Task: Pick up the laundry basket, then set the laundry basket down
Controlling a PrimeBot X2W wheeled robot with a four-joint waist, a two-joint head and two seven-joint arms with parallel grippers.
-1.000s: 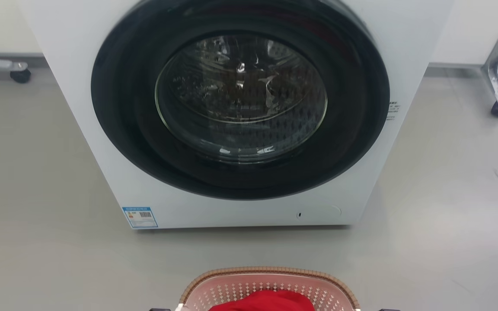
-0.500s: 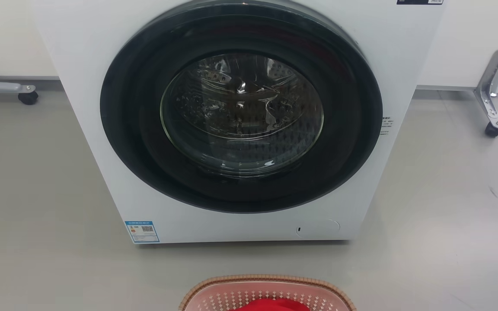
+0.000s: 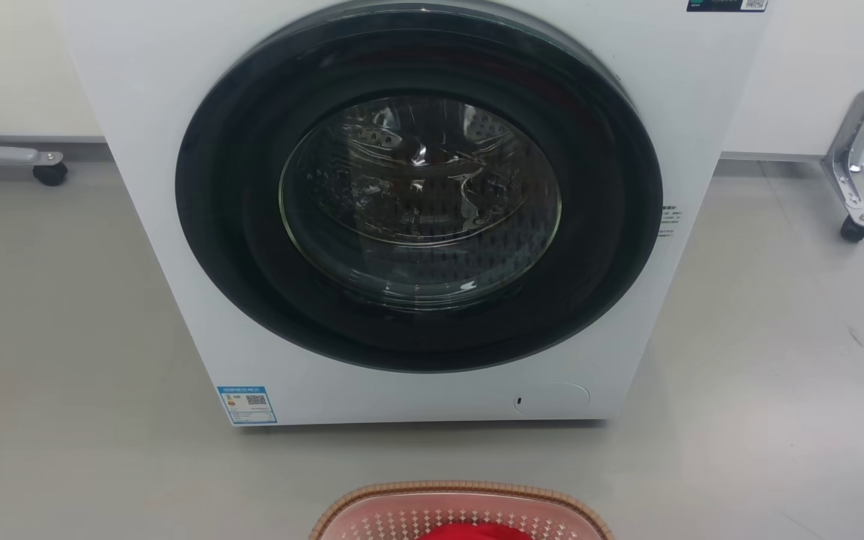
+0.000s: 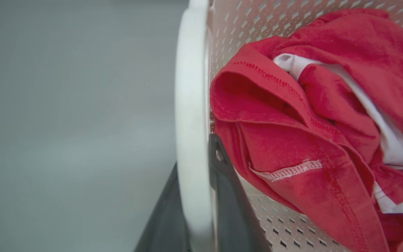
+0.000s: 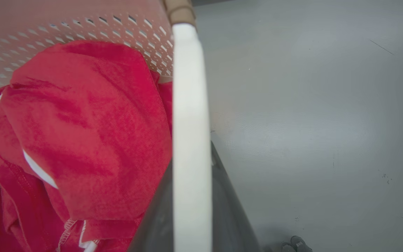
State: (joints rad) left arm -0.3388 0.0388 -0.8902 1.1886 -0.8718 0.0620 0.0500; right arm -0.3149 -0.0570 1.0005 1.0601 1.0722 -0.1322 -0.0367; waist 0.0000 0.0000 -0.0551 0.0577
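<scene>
The left gripper [image 4: 195, 152] and right gripper [image 5: 191, 157] pinched the basket's [image 3: 462, 501] handles [image 4: 191, 87]; the head view had tilted up, so it was probably mid-lift.

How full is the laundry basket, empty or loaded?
Loaded: a crumpled red garment with white trim lies inside the laundry basket, against its perforated wall.

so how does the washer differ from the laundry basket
The washer is white and solid-walled; the laundry basket is pale pink, perforated, with a brown woven-look rim. The washer is far bigger than the laundry basket. The washer's round door is shut; the laundry basket is open-topped, holding red clothing. The washer is centred in the head view, the laundry basket cut off at the bottom edge.
</scene>
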